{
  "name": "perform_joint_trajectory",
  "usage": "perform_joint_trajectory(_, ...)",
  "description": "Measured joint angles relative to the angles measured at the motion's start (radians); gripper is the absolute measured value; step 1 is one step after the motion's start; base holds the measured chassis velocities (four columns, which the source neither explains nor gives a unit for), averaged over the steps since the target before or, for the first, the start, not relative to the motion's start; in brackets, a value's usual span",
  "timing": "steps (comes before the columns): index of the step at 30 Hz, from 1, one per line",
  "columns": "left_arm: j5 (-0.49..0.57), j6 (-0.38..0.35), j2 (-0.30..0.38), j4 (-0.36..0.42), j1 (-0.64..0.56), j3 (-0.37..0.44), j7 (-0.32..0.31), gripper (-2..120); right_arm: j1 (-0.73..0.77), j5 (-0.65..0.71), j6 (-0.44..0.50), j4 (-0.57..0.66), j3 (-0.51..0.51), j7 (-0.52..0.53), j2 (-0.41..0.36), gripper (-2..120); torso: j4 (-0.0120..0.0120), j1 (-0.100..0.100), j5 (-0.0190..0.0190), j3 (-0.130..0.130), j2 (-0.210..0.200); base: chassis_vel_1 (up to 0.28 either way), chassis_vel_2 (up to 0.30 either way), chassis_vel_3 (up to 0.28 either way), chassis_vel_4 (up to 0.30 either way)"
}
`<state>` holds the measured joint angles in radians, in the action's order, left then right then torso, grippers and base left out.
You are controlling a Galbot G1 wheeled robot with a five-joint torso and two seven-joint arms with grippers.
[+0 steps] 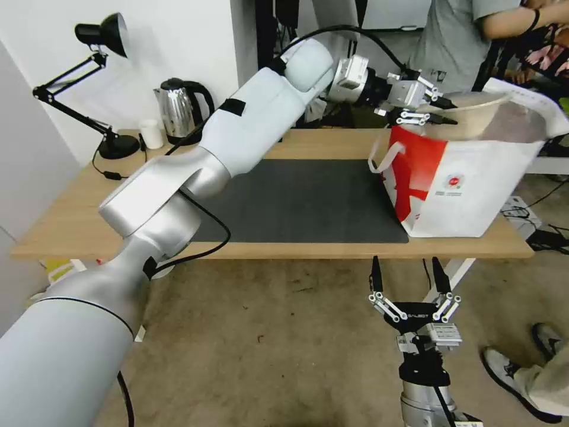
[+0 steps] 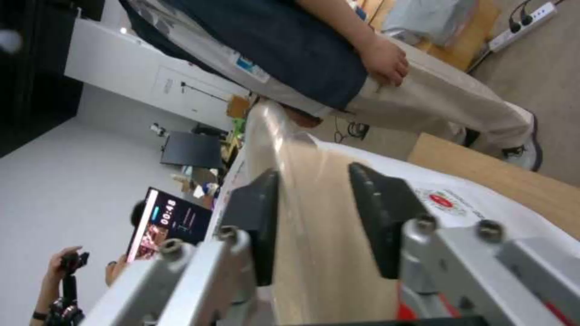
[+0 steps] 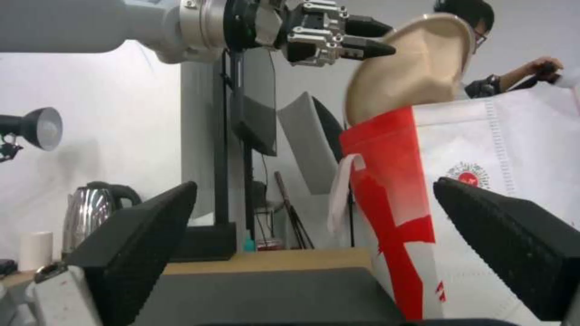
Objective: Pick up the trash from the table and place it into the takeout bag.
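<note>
The left pincer (image 1: pixel 441 111) is letting go of the paper bowl (image 1: pixel 474 112) at its rim, tilted over the bag (image 1: pixel 468 178); released now, it could catch the edge and tumble out. The right pincer (image 1: pixel 409 276) is hanging apart in front of the bench (image 1: pixel 77 219)

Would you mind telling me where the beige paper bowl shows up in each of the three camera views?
Head view: beige paper bowl at upper right, over the takeout bag's mouth, its rim between the left hand's fingers.
Left wrist view: bowl centre, running between the two dark fingers.
Right wrist view: bowl upper right, tilted above the bag.
Shared landmark: the bag's round red logo.
</note>
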<state>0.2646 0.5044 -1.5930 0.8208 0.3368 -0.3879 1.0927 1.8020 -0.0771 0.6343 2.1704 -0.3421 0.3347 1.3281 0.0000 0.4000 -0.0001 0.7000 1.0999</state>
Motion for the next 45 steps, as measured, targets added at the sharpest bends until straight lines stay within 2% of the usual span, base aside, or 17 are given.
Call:
perform_joint_trajectory(1, 0.0, 0.0, 0.0, 0.0, 0.0, 0.0, 0.0, 35, 0.0, 0.0, 0.0, 0.0, 0.0, 0.0, 0.0, 100, 0.0, 0.0, 0.0, 0.0, 0.0, 0.0, 0.0, 0.0, 0.0)
perform_joint_trajectory(5, 0.007, 0.001, 0.0, 0.0, -0.003, 0.002, -0.002, 52, 0.0, 0.0, 0.0, 0.0, 0.0, 0.0, 0.0, 100, 0.0, 0.0, 0.0001, 0.0, 0.0, 0.0, 0.0, 0.0, 0.0)
perform_joint_trajectory(6, 0.007, 0.001, 0.0, 0.0, -0.003, 0.002, -0.002, 52, 0.0, 0.0, 0.0, 0.0, 0.0, 0.0, 0.0, 100, 0.0, 0.0, 0.0001, 0.0, 0.0, 0.0, 0.0, 0.0, 0.0)
perform_joint_trajectory(8, 0.01, 0.002, 0.0, -0.001, -0.003, 0.004, -0.002, 63, 0.0, 0.0, 0.0, 0.0, 0.0, 0.0, 0.0, 100, -0.0001, 0.0, 0.0, 0.0, 0.0, 0.0, 0.0, 0.0, 0.0)
perform_joint_trajectory(10, 0.011, 0.002, 0.001, -0.002, -0.002, 0.005, -0.002, 66, 0.0, 0.0, 0.0, 0.0, 0.0, 0.0, 0.0, 100, 0.0, 0.0, 0.0, 0.0, 0.0, 0.0, 0.0, 0.0, 0.0)
perform_joint_trajectory(12, 0.014, 0.003, 0.002, -0.002, 0.001, 0.006, -0.002, 77, 0.0, 0.0, 0.0, 0.0, 0.0, 0.0, 0.0, 100, -0.0001, 0.0, 0.0, 0.0, 0.0, 0.0, 0.0, 0.0, 0.0)
perform_joint_trajectory(14, 0.017, 0.002, 0.003, 0.0, 0.004, 0.007, -0.002, 81, 0.0, 0.0, 0.0, 0.0, 0.0, 0.0, 0.0, 100, -0.0001, 0.0, 0.0, 0.0, 0.0, 0.0, 0.0, 0.0, 0.0)
perform_joint_trajectory(18, 0.045, -0.011, 0.025, 0.015, 0.017, 0.008, -0.006, 98, 0.0, 0.0, 0.0, 0.0, 0.0, 0.0, 0.0, 100, -0.0003, 0.0, 0.0001, 0.0, 0.0, 0.0, 0.0, 0.0, 0.0)
perform_joint_trajectory(22, 0.09, -0.036, 0.075, 0.056, 0.03, 0.007, -0.06, 100, 0.0, 0.0, 0.0, 0.0, 0.0, 0.0, 0.0, 100, 0.0, 0.0, -0.0001, 0.0, 0.0, 0.0, 0.0, 0.0, 0.0)
perform_joint_trajectory(28, 0.125, -0.066, 0.153, 0.12, 0.055, 0.034, -0.09, 100, 0.0, 0.0, 0.0, 0.0, 0.0, 0.0, 0.0, 100, -0.0003, 0.0, 0.0, 0.0, 0.0, 0.0, 0.0, 0.0, 0.0)
perform_joint_trajectory(32, 0.187, -0.121, 0.271, 0.219, 0.063, 0.035, -0.141, 100, 0.0, 0.0, 0.0, 0.0, 0.0, 0.0, 0.0, 100, 0.0003, 0.0, -0.0005, 0.0, 0.0, 0.0, 0.0, 0.0, 0.0)
perform_joint_trajectory(33, 0.187, -0.121, 0.271, 0.219, 0.063, 0.035, -0.141, 100, 0.0, 0.0, 0.0, 0.0, 0.0, 0.0, 0.0, 100, 0.0003, 0.0, -0.0005, 0.0, 0.0, 0.0, 0.0, 0.0, 0.0)
perform_joint_trajectory(37, 0.232, -0.18, 0.362, 0.32, 0.019, 0.046, -0.199, 100, 0.0, 0.0, 0.0, 0.0, 0.0, 0.0, 0.0, 100, -0.0002, 0.0, 0.0, 0.0, 0.0, 0.0, 0.0, 0.0, 0.0)
perform_joint_trajectory(39, 0.24, -0.192, 0.377, 0.338, 0.01, 0.049, -0.206, 100, 0.0, 0.0, 0.0, 0.0, 0.0, 0.0, 0.0, 100, -0.0002, 0.0, 0.0, 0.0, 0.0, 0.0, 0.0, 0.0, 0.0)
perform_joint_trajectory(42, 0.277, -0.228, 0.462, 0.427, -0.038, 0.068, -0.248, 100, 0.0, 0.0, 0.0, 0.0, 0.0, 0.0, 0.0, 100, 0.0003, 0.0, -0.0004, 0.0, 0.0, 0.0, 0.0, 0.0, 0.0)
perform_joint_trajectory(43, 0.277, -0.228, 0.462, 0.427, -0.038, 0.068, -0.248, 100, 0.0, 0.0, 0.0, 0.0, 0.0, 0.0, 0.0, 100, 0.0003, 0.0, -0.0004, 0.0, 0.0, 0.0, 0.0, 0.0, 0.0)
perform_joint_trajectory(45, 0.292, -0.245, 0.509, 0.469, -0.06, 0.081, -0.269, 100, 0.0, 0.0, 0.0, 0.0, 0.0, 0.0, 0.0, 100, 0.0001, 0.0, -0.0004, 0.0, 0.0, 0.0, 0.0, 0.0, 0.0)
